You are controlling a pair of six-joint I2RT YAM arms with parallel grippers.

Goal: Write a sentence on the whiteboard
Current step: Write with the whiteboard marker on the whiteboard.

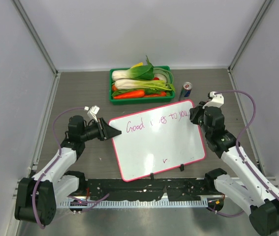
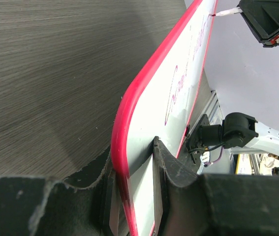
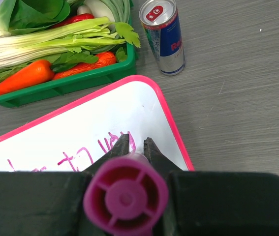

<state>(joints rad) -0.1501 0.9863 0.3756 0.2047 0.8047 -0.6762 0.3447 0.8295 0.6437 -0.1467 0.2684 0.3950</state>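
The whiteboard, white with a pink-red frame, lies slanted across the middle of the table. The sentence "Good vibes to you" runs in magenta along its upper part. My left gripper is shut on the board's left edge; in the left wrist view its jaws pinch the red frame. My right gripper hovers at the board's top right corner, shut on a magenta marker. It stands just past the word "you". The marker's tip shows in the left wrist view, at the board's surface.
A green tray of vegetables stands behind the board, with a blue drink can to its right. A small purple tick marks the board's lower part. Two black clips sit on its near edge. Grey walls enclose the table.
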